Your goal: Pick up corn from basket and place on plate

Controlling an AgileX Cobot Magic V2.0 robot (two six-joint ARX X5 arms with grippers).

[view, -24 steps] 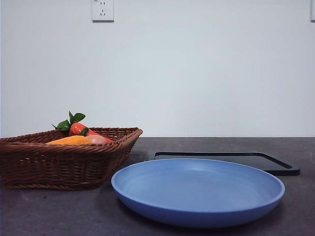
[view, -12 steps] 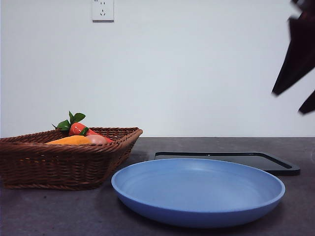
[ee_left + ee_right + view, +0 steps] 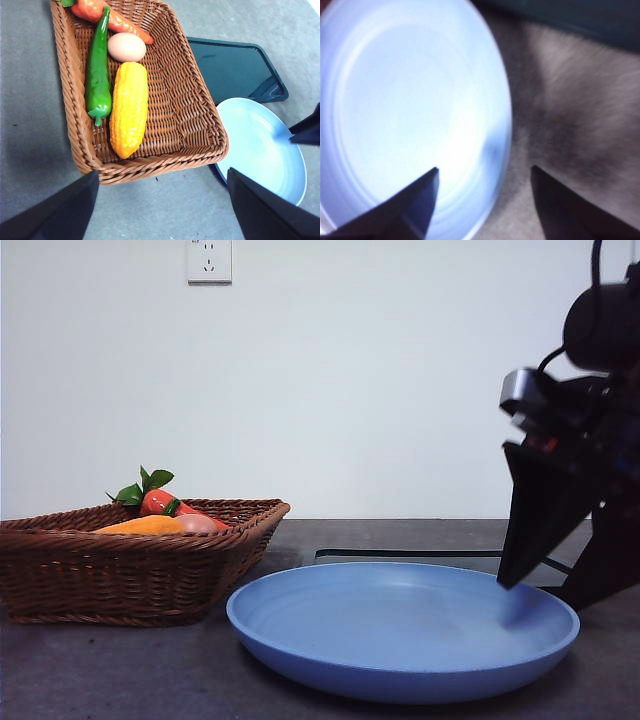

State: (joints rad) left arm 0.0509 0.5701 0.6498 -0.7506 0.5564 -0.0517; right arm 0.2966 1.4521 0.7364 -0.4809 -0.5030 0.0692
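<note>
The corn [image 3: 129, 115], an orange-yellow cob, lies lengthwise in the brown wicker basket [image 3: 192, 120]; in the front view only its top [image 3: 145, 525] shows above the basket wall [image 3: 130, 575]. My left gripper [image 3: 162, 172] hovers open high above the basket's near end, holding nothing. The light-blue plate [image 3: 400, 630] sits right of the basket. My right gripper [image 3: 540, 595] hangs open low over the plate's right rim [image 3: 502, 125], one jaw over the plate and one over the table, empty. Its tip [image 3: 307, 131] also shows in the left wrist view beside the plate [image 3: 260, 150].
In the basket beside the corn lie a green pepper [image 3: 98, 75], a pinkish egg [image 3: 126, 47] and a carrot [image 3: 100, 12] with leaves [image 3: 145, 485]. A flat black tray [image 3: 520, 565] lies behind the plate. A wall socket [image 3: 208, 260] is high on the white wall.
The right arm has come down from the upper right corner to just above the plate's right rim. Basket, corn and plate have not moved.
</note>
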